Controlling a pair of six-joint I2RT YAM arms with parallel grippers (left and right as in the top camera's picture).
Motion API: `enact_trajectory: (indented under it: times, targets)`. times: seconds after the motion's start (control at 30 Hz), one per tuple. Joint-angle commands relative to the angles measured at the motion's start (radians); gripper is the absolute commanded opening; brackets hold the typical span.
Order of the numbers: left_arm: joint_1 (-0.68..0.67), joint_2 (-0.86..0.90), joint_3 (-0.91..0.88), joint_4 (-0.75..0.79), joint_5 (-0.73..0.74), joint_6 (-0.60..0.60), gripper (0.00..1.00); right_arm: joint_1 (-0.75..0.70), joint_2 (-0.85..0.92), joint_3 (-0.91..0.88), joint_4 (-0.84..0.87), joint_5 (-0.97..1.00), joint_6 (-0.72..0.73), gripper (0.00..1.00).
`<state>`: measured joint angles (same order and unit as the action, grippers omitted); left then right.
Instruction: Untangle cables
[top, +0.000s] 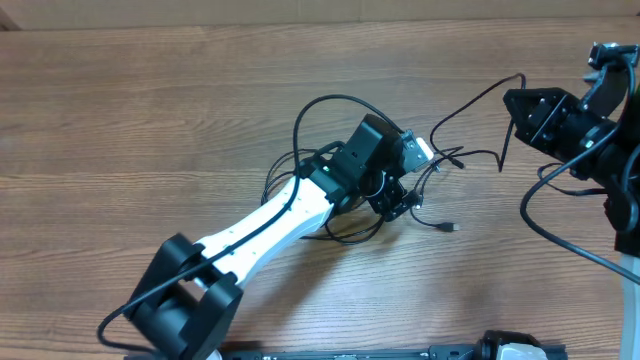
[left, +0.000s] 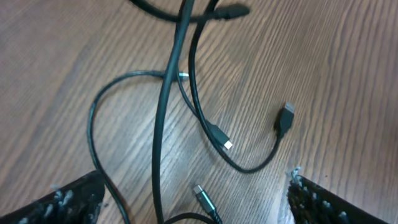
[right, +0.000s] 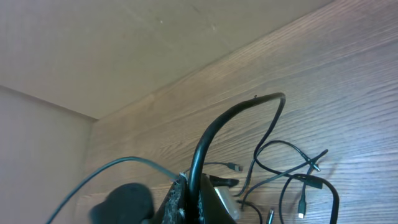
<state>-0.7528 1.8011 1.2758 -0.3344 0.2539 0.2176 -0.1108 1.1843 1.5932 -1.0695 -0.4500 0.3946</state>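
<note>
Several thin black cables (top: 335, 165) lie tangled on the wooden table at its middle. My left gripper (top: 398, 200) hovers low over the tangle's right side. In the left wrist view its fingers (left: 194, 183) are wide open and empty, with cable strands (left: 163, 112) and small plugs (left: 285, 118) on the table between them. My right gripper (top: 517, 102) is at the far right, raised, and shut on one cable (top: 470, 105) that runs left and down to the tangle. In the right wrist view the fingers (right: 194, 186) pinch that cable (right: 224, 121), which arches up and then drops to the pile.
The left arm's white link (top: 270, 225) crosses the table from the bottom left over part of the tangle. Thicker black robot wires (top: 545, 215) loop at the right edge. A loose plug end (top: 452, 228) lies right of the left gripper. A plain wall (right: 124, 43) stands behind the table.
</note>
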Motion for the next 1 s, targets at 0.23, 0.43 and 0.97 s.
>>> enact_trajectory:
  times: [0.23,0.43,0.97]
  targets:
    - [0.000,0.070,-0.005,0.010,0.009,-0.016,0.22,-0.003,-0.018,0.025,0.008,-0.015,-0.007,0.04]
    - [0.001,0.070,-0.005,-0.006,0.009,-0.016,0.04,-0.003,-0.018,0.025,0.009,-0.014,-0.008,0.04]
    - [0.015,0.070,-0.005,-0.270,-0.111,-0.192,0.04,-0.003,-0.018,0.025,0.110,0.127,-0.009,0.04]
